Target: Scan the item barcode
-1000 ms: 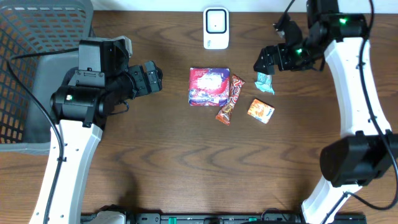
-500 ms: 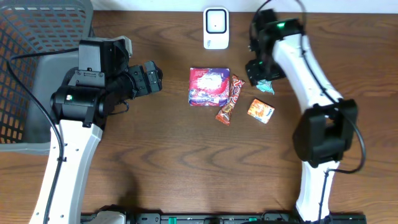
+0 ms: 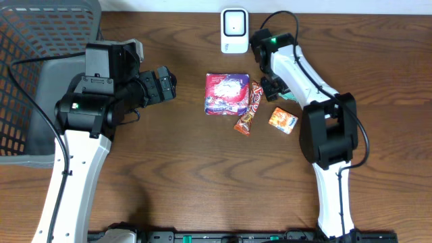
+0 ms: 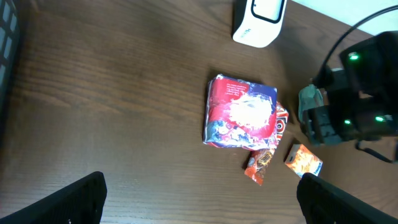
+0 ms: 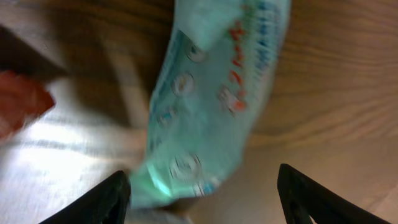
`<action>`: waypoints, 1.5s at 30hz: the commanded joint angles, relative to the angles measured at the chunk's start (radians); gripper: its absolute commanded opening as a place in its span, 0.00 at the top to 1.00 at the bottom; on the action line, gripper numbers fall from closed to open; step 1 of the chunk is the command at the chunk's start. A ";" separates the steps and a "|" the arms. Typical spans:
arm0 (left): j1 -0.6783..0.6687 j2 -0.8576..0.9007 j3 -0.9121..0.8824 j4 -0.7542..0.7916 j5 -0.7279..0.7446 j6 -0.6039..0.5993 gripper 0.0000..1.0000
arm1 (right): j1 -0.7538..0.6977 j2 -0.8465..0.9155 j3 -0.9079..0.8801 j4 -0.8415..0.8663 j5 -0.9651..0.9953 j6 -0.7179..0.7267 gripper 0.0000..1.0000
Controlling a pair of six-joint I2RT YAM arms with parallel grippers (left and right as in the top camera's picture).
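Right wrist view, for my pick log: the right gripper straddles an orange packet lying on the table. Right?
Not quite: the packet is teal, not orange. The right wrist view shows the right gripper straddling a teal packet lying on the table.

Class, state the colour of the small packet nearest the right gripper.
Pale mint green packet with red print; clearest in the right wrist view.

Grey mesh basket [image 3: 27, 74], red snack pouch [image 3: 227, 93], orange packet [image 3: 283, 120], wooden table [image 3: 202, 182]
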 commanded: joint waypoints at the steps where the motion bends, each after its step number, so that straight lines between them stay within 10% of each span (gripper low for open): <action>1: 0.003 -0.009 -0.001 -0.002 -0.006 0.010 0.02 | 0.006 0.024 0.016 0.021 0.034 0.019 0.27; 11: 0.003 -0.009 0.000 -0.002 -0.006 0.010 0.02 | 0.003 0.033 -0.002 0.112 0.026 0.020 0.52; 27: 0.003 -0.009 0.000 -0.002 -0.006 0.010 0.02 | -0.064 0.033 -0.002 0.129 -0.061 0.087 0.52; 31: 0.003 -0.009 0.000 -0.002 -0.006 0.010 0.02 | -0.081 0.033 -0.002 0.130 -0.124 0.087 0.62; 35: 0.003 -0.009 0.000 -0.002 -0.006 0.010 0.02 | -0.097 0.033 -0.002 0.124 -0.195 0.075 0.99; 45: 0.003 -0.009 0.000 -0.002 -0.006 0.010 0.02 | -0.227 0.030 0.186 -0.041 -0.634 0.021 0.99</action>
